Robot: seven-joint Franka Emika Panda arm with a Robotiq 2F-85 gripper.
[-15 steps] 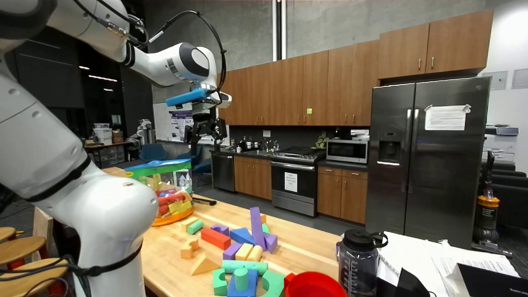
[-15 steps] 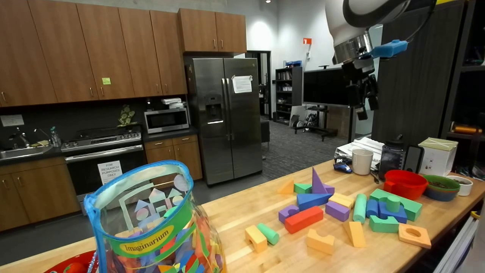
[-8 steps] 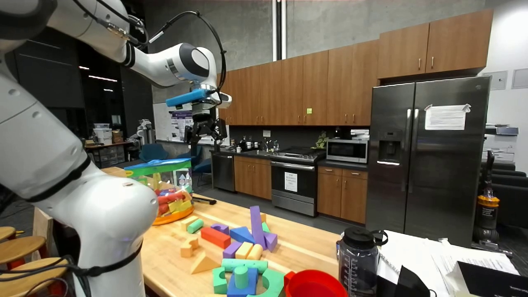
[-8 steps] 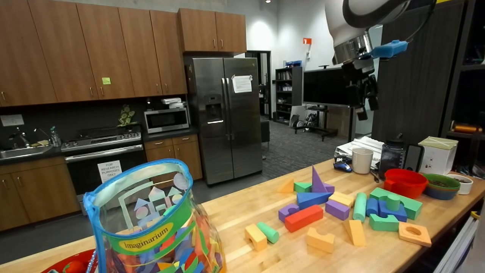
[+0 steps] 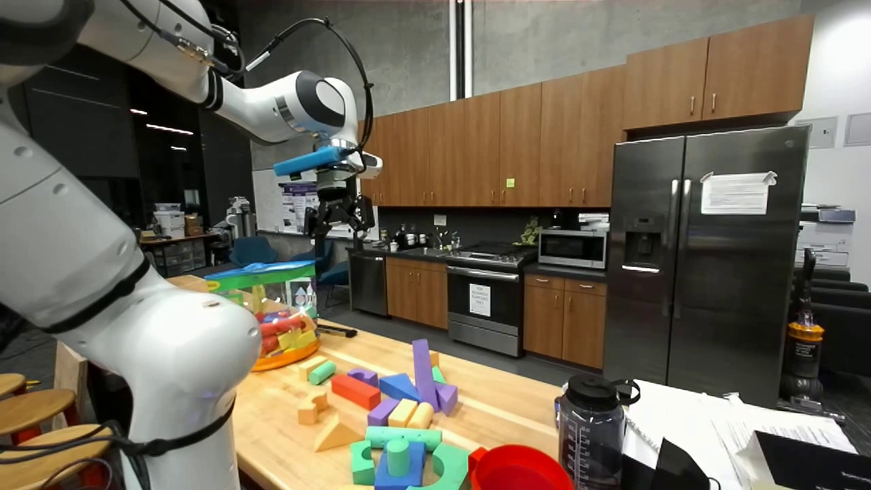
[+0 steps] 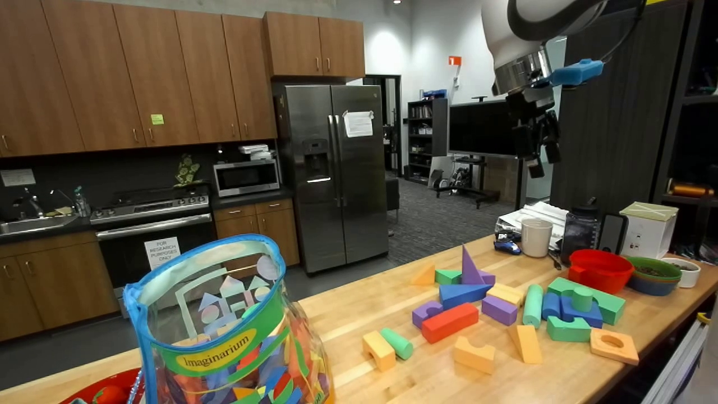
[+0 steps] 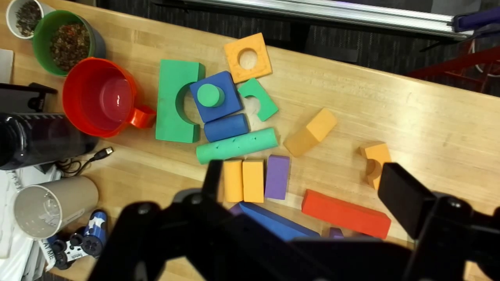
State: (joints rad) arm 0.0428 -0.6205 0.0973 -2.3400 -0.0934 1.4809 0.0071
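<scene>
Wrist view: the black two-fingered gripper (image 7: 302, 181) hangs, jaws apart — a red rectangular foam-like block (image 7: 345, 214) showing between them, well below.

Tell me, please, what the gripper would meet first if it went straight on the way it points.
Probably the red block on the table below the open gripper, though depth is unclear and the purple block nearby might come first.

Looks like lab kitchen from here: wooden cabinets (image 5: 521, 146), steel fridge (image 5: 725, 292), microwave (image 5: 572, 248), sink (image 6: 40, 225) across room. Sign (image 6: 163, 252) on oven (image 5: 505, 299) reads "FOR RESEARCH PURPOSES ONLY". Robot arm (image 5: 265, 109) over wooden table (image 5: 500, 401).
</scene>
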